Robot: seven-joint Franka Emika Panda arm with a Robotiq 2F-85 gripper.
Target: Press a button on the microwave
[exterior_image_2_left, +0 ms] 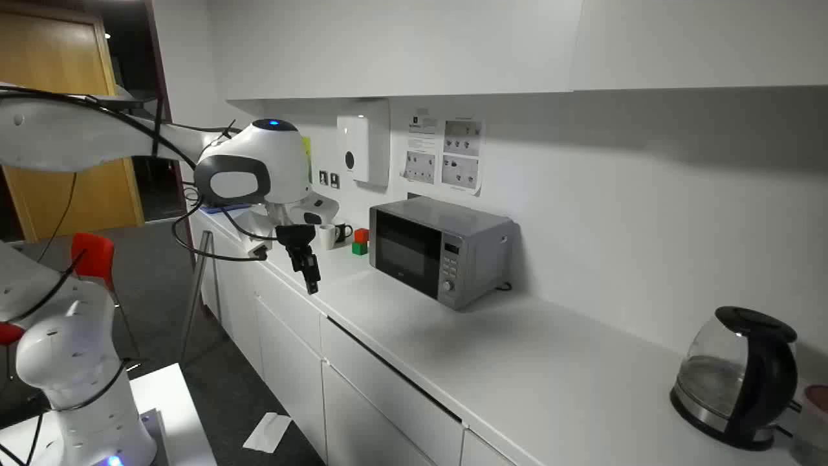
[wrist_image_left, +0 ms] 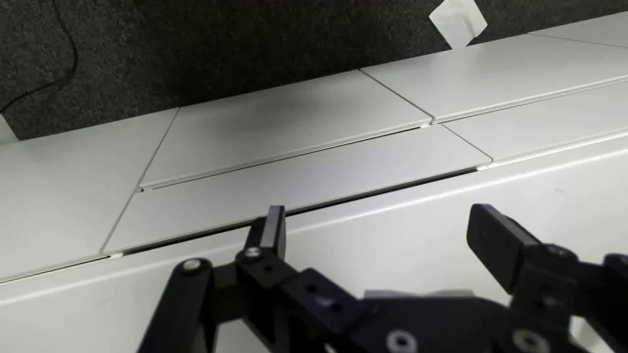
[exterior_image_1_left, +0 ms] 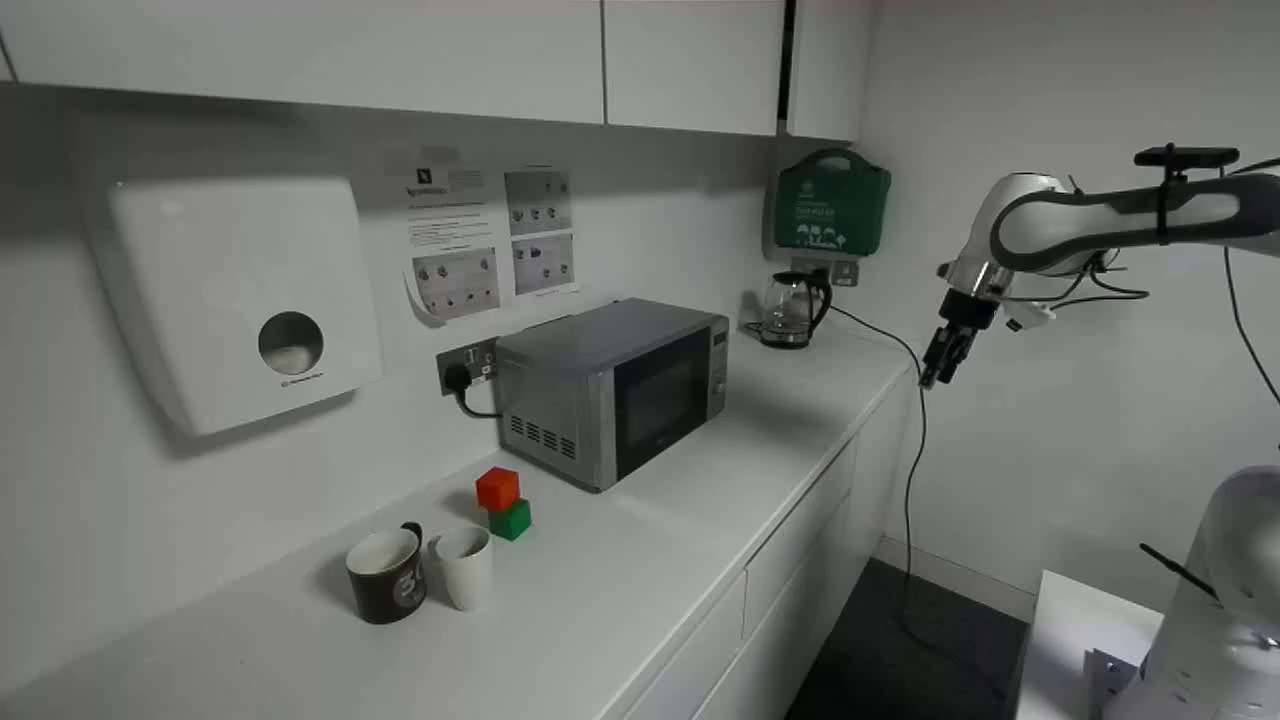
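Note:
The grey-silver microwave (exterior_image_1_left: 555, 400) stands on the counter against the wall, with its dark glass door closed. It also shows in an exterior view (exterior_image_2_left: 484, 259), where its narrow control panel (exterior_image_2_left: 450, 266) with small buttons and a round knob faces outward. My gripper (wrist_image_left: 380, 215) is open in the wrist view, with nothing between its fingers. In both exterior views the gripper (exterior_image_1_left: 936, 382) points downward, in the air in front of the microwave and apart from it. It also shows near the counter's front edge (exterior_image_2_left: 312, 285). The microwave is out of the wrist view.
A glass kettle (exterior_image_2_left: 734, 378) stands on the counter on the panel side. Red (exterior_image_1_left: 498, 489) and green (exterior_image_1_left: 511, 520) blocks, a white cup (exterior_image_1_left: 466, 570) and a dark mug (exterior_image_1_left: 387, 580) stand on the opposite side. White cupboards (exterior_image_1_left: 350, 50) hang above; a cable (exterior_image_1_left: 915, 450) hangs down.

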